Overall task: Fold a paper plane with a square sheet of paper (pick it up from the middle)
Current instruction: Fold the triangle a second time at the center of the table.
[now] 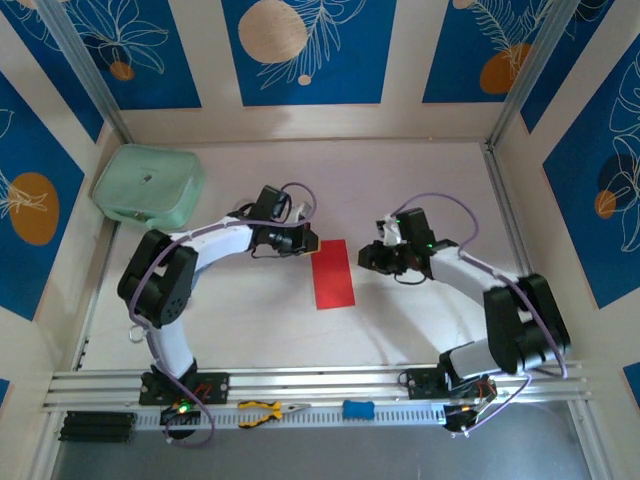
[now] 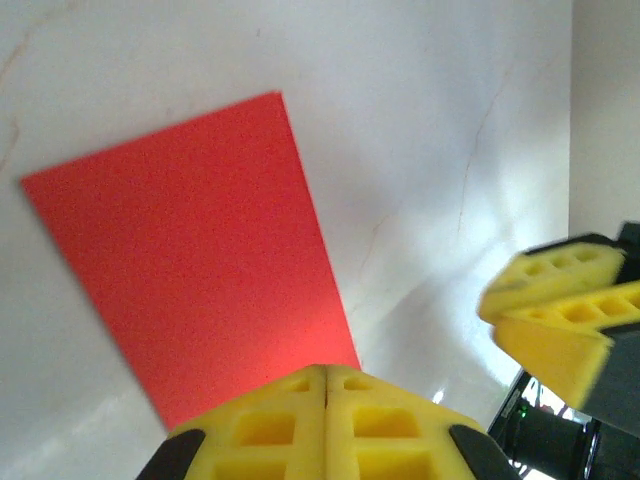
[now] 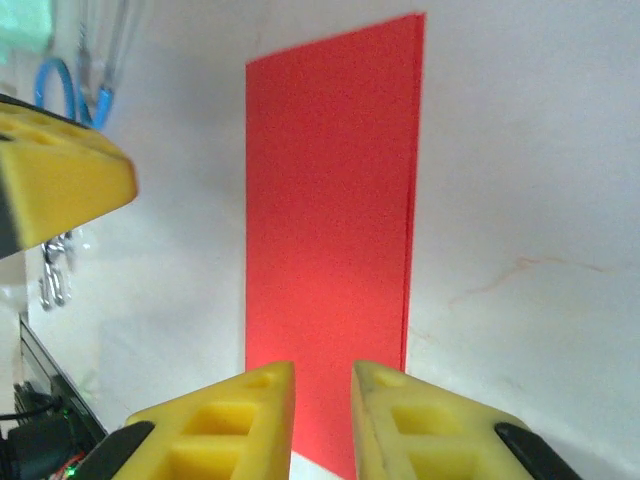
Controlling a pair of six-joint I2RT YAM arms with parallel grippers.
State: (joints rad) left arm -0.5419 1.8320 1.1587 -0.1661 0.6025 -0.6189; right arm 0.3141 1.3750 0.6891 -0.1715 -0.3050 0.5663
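Red and folded into a narrow rectangle, the square sheet of paper point(image 1: 332, 273) lay flat midway between the worktop's left and right edges. The left hand point(image 2: 327, 372) was clenched empty by its far corner. The right hand point(image 3: 322, 372) hung slightly released over the sheet's edge.

The sheet of paper point(image 1: 332, 273) is thin, smooth, matt red paper. The worktop point(image 1: 420, 330) is pale and smooth with a faint sheen and thin veins. The fingers point(image 2: 265, 430) of the left gripper point(image 2: 327, 385) are matt yellow plastic. The rail point(image 1: 330, 385) is bare brushed metal.
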